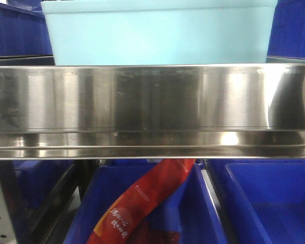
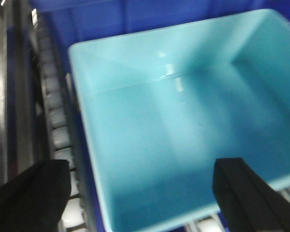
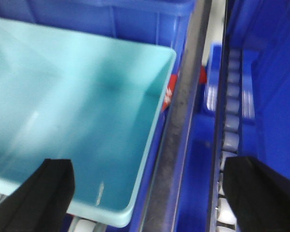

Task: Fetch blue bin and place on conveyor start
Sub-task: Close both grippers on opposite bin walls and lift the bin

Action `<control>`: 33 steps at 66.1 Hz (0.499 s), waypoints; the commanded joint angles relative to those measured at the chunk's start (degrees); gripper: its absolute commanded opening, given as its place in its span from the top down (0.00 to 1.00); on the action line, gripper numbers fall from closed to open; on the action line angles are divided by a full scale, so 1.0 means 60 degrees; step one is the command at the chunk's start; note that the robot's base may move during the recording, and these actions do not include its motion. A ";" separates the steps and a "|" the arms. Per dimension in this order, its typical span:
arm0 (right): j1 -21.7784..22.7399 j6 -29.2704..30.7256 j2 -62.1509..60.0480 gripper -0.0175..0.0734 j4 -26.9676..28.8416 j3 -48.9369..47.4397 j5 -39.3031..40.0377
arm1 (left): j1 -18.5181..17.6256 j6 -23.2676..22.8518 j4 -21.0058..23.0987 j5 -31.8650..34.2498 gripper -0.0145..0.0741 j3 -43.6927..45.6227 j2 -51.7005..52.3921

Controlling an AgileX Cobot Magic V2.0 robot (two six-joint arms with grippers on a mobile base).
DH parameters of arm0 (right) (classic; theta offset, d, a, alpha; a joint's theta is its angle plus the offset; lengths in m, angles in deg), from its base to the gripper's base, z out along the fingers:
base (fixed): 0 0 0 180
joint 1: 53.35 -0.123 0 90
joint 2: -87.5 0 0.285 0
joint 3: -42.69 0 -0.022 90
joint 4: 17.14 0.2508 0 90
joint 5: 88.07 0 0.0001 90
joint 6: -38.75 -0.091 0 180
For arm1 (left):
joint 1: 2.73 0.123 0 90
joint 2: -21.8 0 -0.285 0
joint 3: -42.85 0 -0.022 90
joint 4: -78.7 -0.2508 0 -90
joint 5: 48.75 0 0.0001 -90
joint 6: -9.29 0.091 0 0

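The blue bin (image 1: 157, 33) is a smooth, pale turquoise plastic tub with plain tapered walls and a thin rim. It's sitting on a roller surface (image 2: 58, 130) just behind the shiny steel shelf rail (image 1: 152, 107), with dark blue crates (image 1: 267, 203) beside and below it. The left gripper (image 2: 140, 193) hangs over its near left corner, jaws spread wide and gripping nothing. The right gripper (image 3: 150, 193) does the same at the near right corner. A red packet (image 1: 142, 203) lies in a lower crate.

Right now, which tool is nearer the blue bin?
Left, narrowly. The left tool hangs open over the inside of the blue bin. The right tool, also open, sits over its right wall, one finger out past the steel rail.
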 commanded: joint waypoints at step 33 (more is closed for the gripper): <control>0.0015 -0.0295 0.3561 0.24 -0.0140 -0.0962 0.0118 | 0.1046 -0.0108 0.1066 -0.0754 0.28 0.1198 -0.3131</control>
